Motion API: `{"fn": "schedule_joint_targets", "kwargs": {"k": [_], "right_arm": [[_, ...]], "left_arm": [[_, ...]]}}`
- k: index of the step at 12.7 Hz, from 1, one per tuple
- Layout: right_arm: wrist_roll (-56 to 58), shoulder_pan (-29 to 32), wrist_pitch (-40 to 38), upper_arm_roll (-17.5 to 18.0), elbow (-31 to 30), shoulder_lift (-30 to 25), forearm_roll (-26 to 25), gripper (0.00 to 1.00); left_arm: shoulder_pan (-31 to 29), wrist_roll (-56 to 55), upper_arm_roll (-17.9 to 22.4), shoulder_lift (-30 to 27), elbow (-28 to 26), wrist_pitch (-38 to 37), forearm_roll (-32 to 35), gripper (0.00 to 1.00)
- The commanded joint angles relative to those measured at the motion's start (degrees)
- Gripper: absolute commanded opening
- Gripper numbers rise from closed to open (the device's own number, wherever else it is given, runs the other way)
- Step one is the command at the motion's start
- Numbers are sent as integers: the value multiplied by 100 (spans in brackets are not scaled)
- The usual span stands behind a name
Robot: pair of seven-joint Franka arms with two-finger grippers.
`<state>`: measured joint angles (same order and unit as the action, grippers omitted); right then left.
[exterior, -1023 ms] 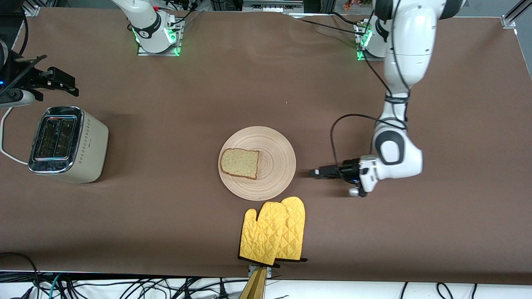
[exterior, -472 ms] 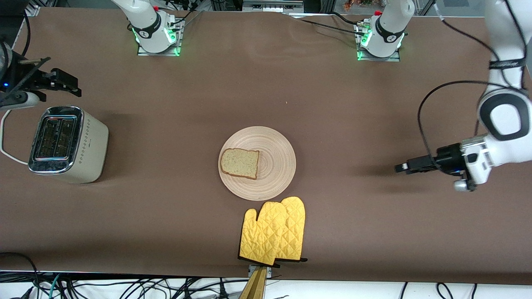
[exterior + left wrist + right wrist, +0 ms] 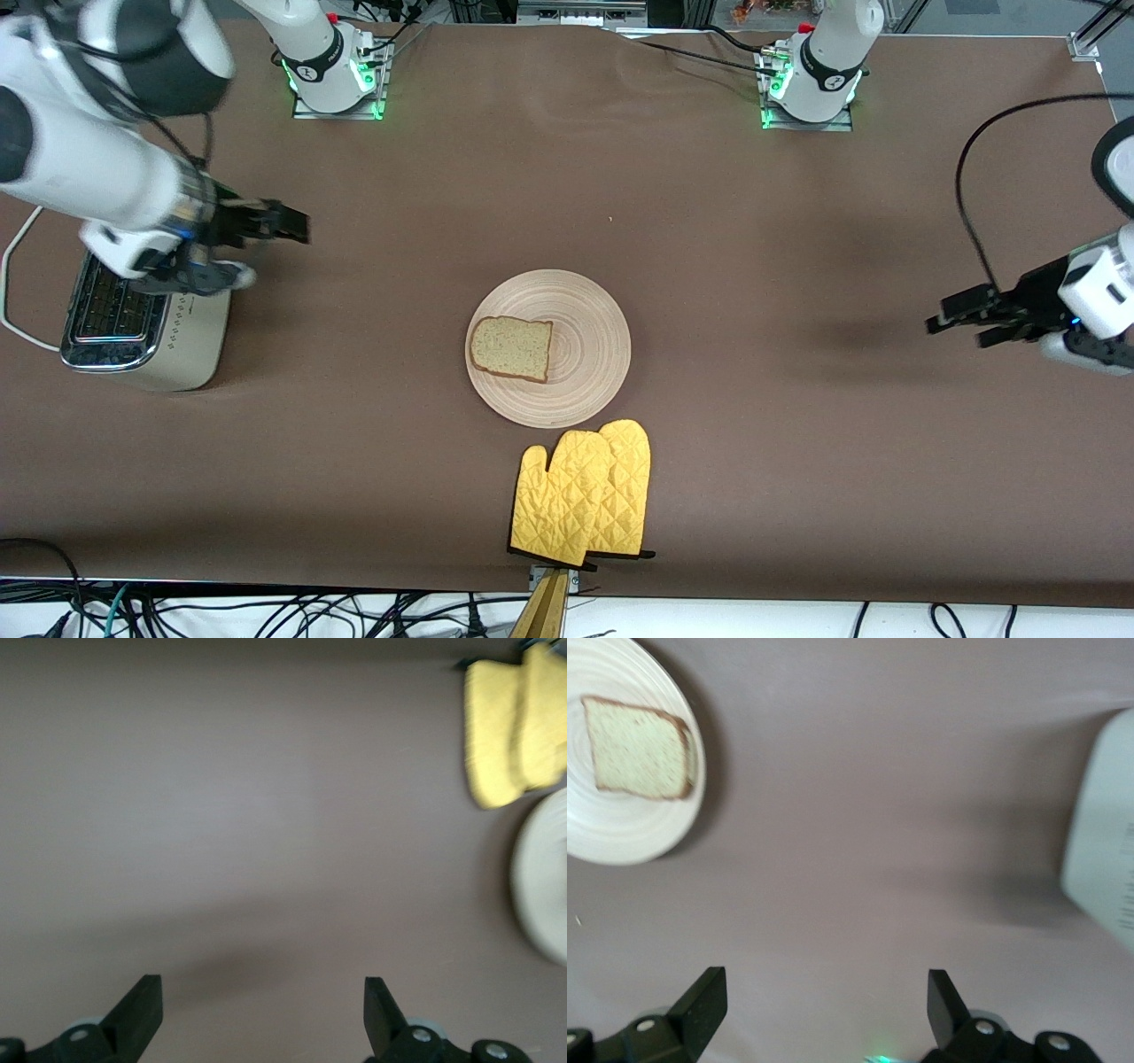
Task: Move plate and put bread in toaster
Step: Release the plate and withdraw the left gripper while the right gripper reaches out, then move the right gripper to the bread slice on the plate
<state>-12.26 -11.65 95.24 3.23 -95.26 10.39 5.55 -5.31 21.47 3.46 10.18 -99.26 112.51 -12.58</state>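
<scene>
The wooden plate [image 3: 592, 347] lies mid-table with the bread [image 3: 511, 347] on it, toward the right arm's side of the plate. The cream toaster [image 3: 190, 341] stands at the right arm's end of the table, partly covered by the right arm's wrist. My right gripper [image 3: 297, 226] is open and empty, over bare table between toaster and plate. Its wrist view shows the plate [image 3: 620, 828], the bread [image 3: 638, 749], the toaster's side [image 3: 1107, 868] and the gripper [image 3: 826, 988] itself. My left gripper [image 3: 939, 321] is open and empty over bare table at the left arm's end; its wrist view shows the gripper [image 3: 263, 992] and the plate's rim [image 3: 540, 877].
A pair of yellow oven mitts [image 3: 580, 496] lies just nearer to the front camera than the plate, at the table's front edge, and shows in the left wrist view [image 3: 509, 726]. The toaster's white cord [image 3: 13, 292] loops round on the table and under the right arm.
My left gripper has drawn away from the plate toward the left arm's end of the table. My right arm has swung in over the toaster toward the plate.
</scene>
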Motion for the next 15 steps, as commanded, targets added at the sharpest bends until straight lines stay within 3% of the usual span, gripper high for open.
{"fn": "schedule_joint_targets", "kwargs": {"k": [1, 3, 5, 7, 11, 13, 15], "right_arm": [[-670, -520, 686, -16, -1, 453, 95, 100], [-777, -785, 1372, -16, -19, 927, 445, 100], [-786, -899, 2161, -16, -176, 1298, 867, 100], [-795, -1040, 2909, -16, -291, 1762, 965, 99], [-839, -1374, 4176, -24, -291, 2475, 965, 78], [-830, -1515, 4415, -24, -282, 2599, 965, 60], [-830, -1515, 4425, -24, -291, 2670, 957, 41]], "left_arm": [[91, -20, -99, -700, -234, 104, 1489, 100], [92, -29, -100, -1174, -234, 113, 1873, 100], [109, -37, -100, -1317, -304, 52, 1864, 100], [109, -683, -91, -1326, -209, -297, 1742, 100], [91, -2478, -117, -1335, -32, -1335, 1251, 100], [-22, -2542, -73, -1335, -32, -1748, 759, 100], [-23, -2604, -82, -1361, -32, -2153, 740, 100]]}}
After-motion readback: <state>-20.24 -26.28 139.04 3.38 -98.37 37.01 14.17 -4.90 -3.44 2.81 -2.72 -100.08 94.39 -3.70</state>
